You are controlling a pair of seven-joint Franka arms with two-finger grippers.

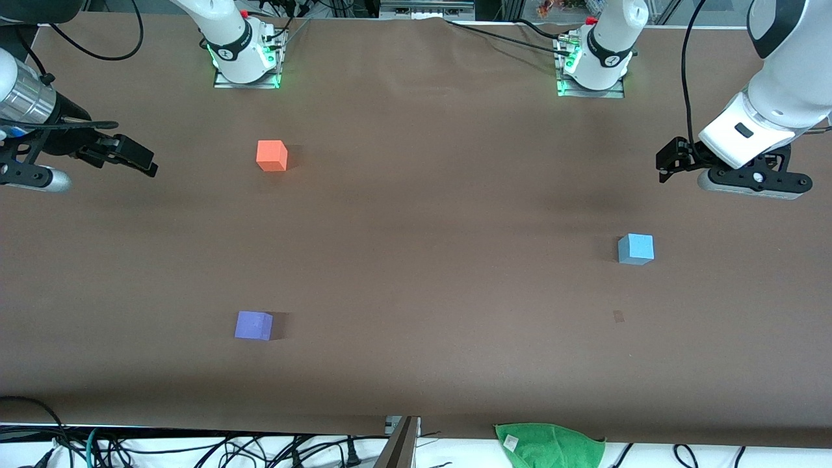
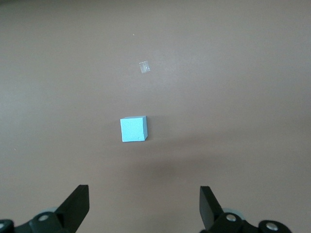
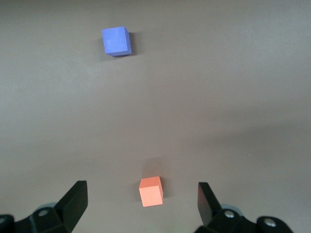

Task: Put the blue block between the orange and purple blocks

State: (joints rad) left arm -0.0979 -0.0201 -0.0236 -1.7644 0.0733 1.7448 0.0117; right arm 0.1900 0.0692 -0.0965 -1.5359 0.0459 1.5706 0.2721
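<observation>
Nothing is picked up yet: the blue block (image 1: 636,249) sits at the table's (image 1: 416,260) middle right in the front view, well apart from the orange block (image 1: 272,156) at upper left and the purple block (image 1: 253,325) at lower left. My left gripper (image 1: 664,166) hangs spread wide and empty above the table, probably just short of the blue block, so I judge the next move is to drop over it and close. My right gripper (image 1: 146,164) waits at the frame's left edge, wide apart and empty.

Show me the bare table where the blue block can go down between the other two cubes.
The table strip between the orange block and purple block is bare. The blue block sits alone toward the left arm's end. Nothing is crowded; left gripper and right gripper hover open.
</observation>
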